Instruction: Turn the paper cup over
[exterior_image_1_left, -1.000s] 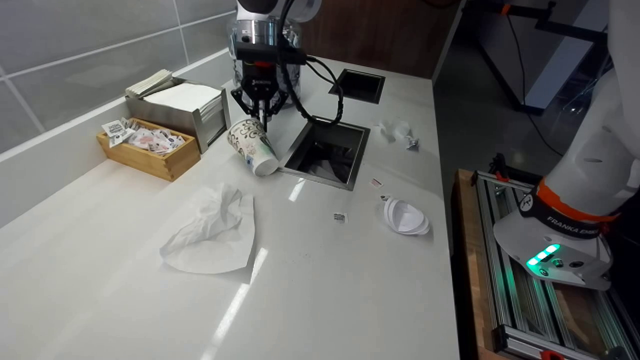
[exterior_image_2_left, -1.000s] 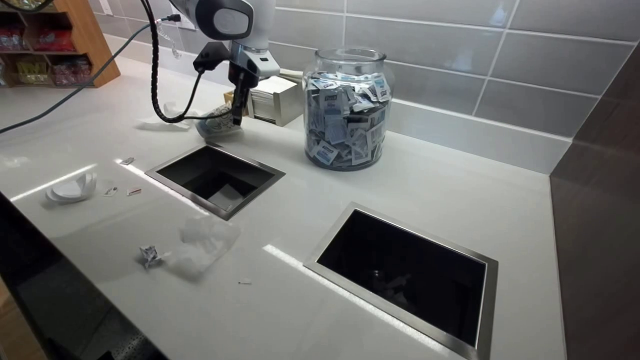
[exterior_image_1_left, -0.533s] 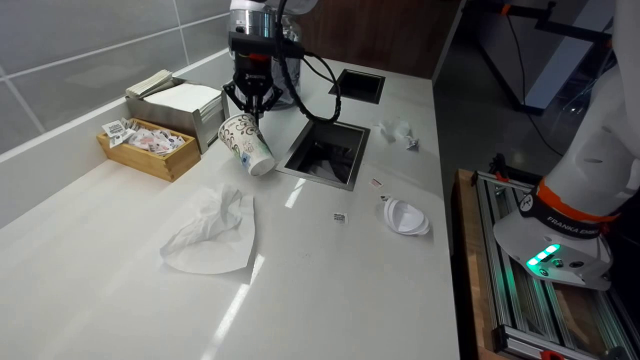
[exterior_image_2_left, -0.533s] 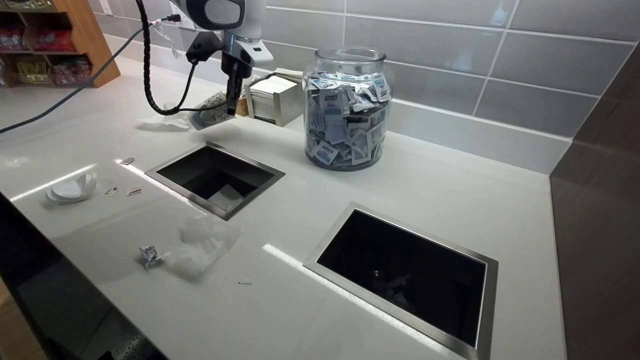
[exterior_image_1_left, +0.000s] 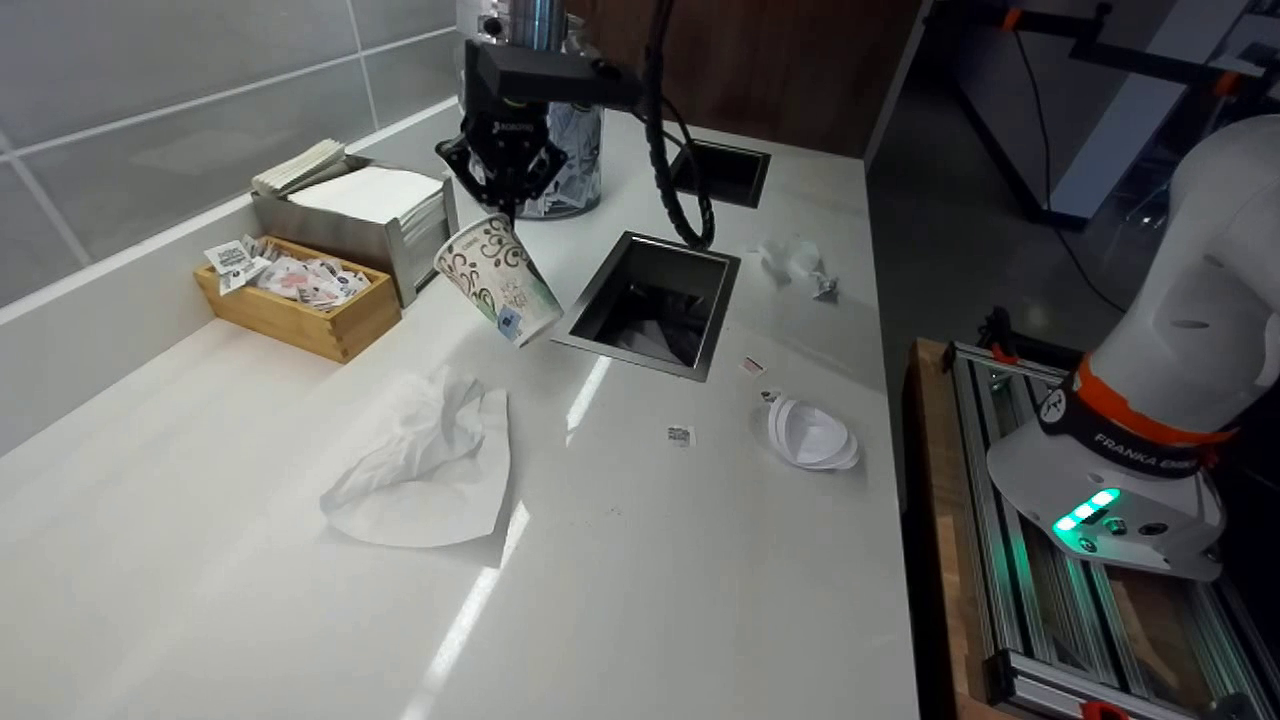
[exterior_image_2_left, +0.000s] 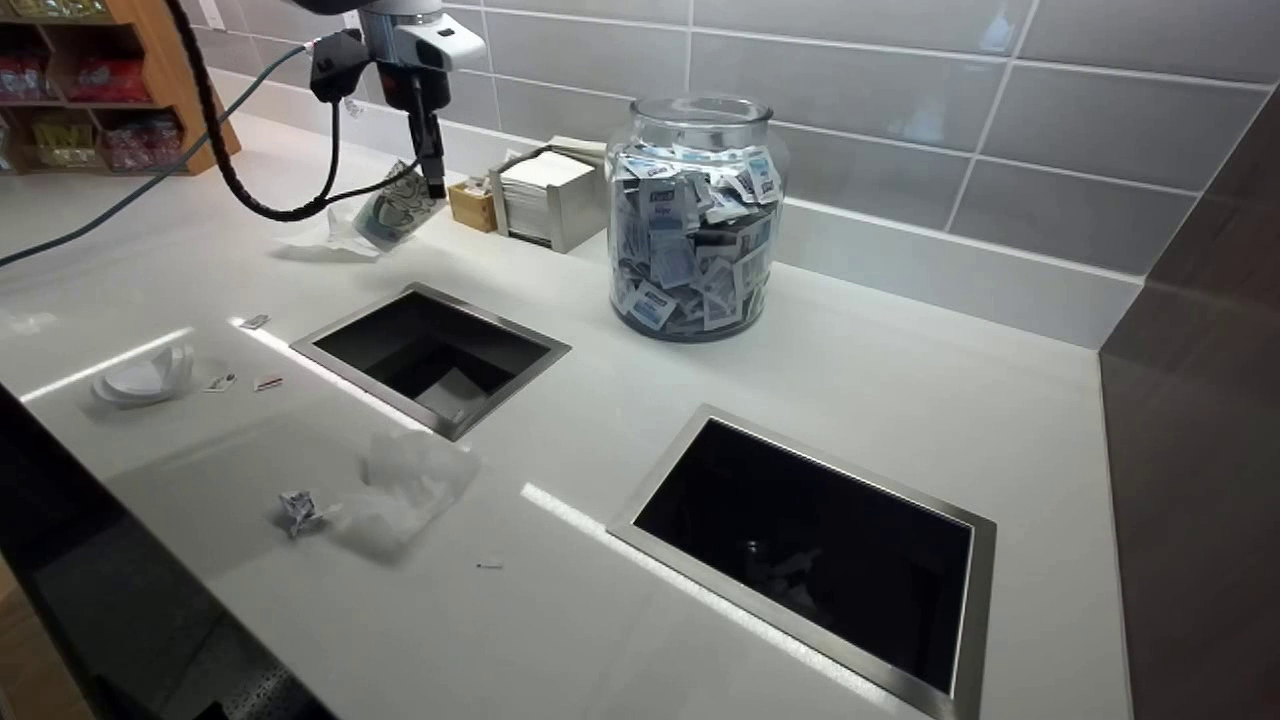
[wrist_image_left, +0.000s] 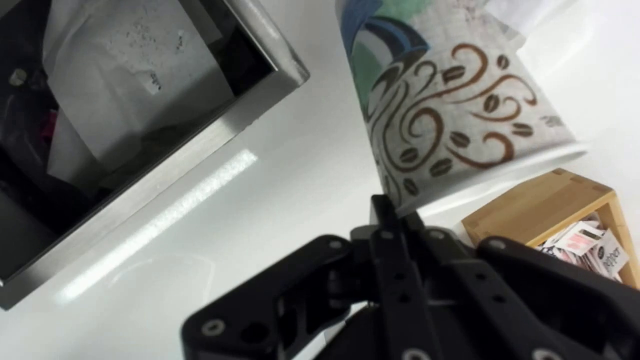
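Observation:
The paper cup (exterior_image_1_left: 500, 280) hangs tilted in the air above the counter, its wide rim up at the gripper and its narrow base pointing down. It also shows in an exterior view (exterior_image_2_left: 398, 208), partly behind the gripper cable. My gripper (exterior_image_1_left: 508, 212), also in an exterior view (exterior_image_2_left: 436, 188), is shut on the cup's wall at the rim. In the wrist view the fingertips (wrist_image_left: 397, 212) pinch one edge of the rim, and the cup's swirl-printed side (wrist_image_left: 450, 110) stretches away from them. The inside of the cup is hidden.
A square metal-rimmed opening (exterior_image_1_left: 722, 300) lies beside the cup, with another opening (exterior_image_2_left: 680, 450) farther along. Crumpled tissue (exterior_image_1_left: 430, 470) lies on the counter. A wooden packet box (exterior_image_1_left: 300, 325), napkin holder (exterior_image_1_left: 385, 215) and glass jar (exterior_image_2_left: 695, 230) stand along the wall.
My gripper has risen with the cup in its grip. The cup has come off the counter and tilts more steeply. The arm has moved leftward in an exterior view.

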